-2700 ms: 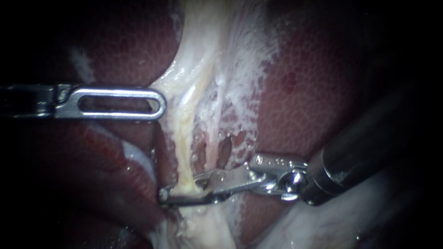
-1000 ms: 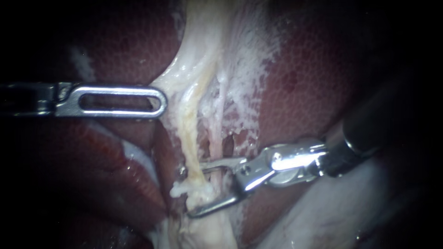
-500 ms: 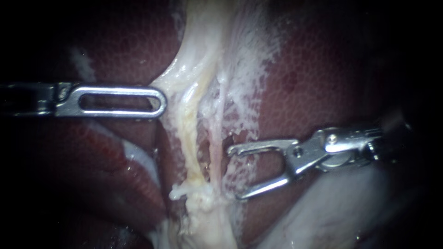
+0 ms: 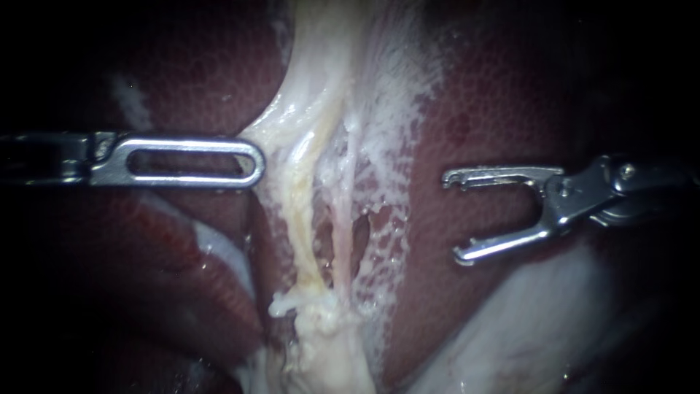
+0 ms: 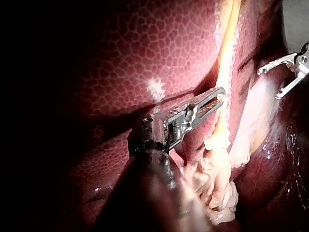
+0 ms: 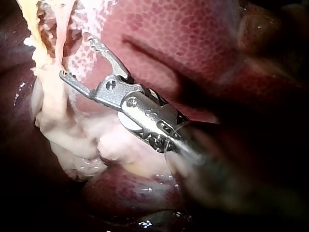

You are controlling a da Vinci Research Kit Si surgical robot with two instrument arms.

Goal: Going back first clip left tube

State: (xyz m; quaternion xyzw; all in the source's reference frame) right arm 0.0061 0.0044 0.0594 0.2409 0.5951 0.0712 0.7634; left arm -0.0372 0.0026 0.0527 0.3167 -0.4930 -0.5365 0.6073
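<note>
My left instrument (image 4: 255, 162) comes in level from the left; its slotted jaws lie together on the edge of the pale tissue (image 4: 306, 109), which tents toward them. In the left wrist view these jaws (image 5: 219, 96) meet the yellowish strand. The left tube (image 4: 295, 219) runs yellowish down to a frayed pale lump (image 4: 292, 300); a thinner pink tube (image 4: 338, 233) lies just to its right. I make out a white clip low on the left tube. My right instrument (image 4: 453, 217) hangs over the liver well right of the tubes, jaws wide open and empty, as the right wrist view (image 6: 77, 58) also shows.
Dark red liver (image 4: 474, 109) lies on both sides of the pale band. A lacy white film (image 4: 379, 226) covers the liver right of the tubes. Pale bulging tissue (image 4: 525, 321) sits below my right instrument. Its open jaws also show beyond the strand in the left wrist view (image 5: 270, 83).
My right instrument's jaws, earlier closed around the left tube low down, have opened and drawn away to the right and upward. The left instrument has not moved.
</note>
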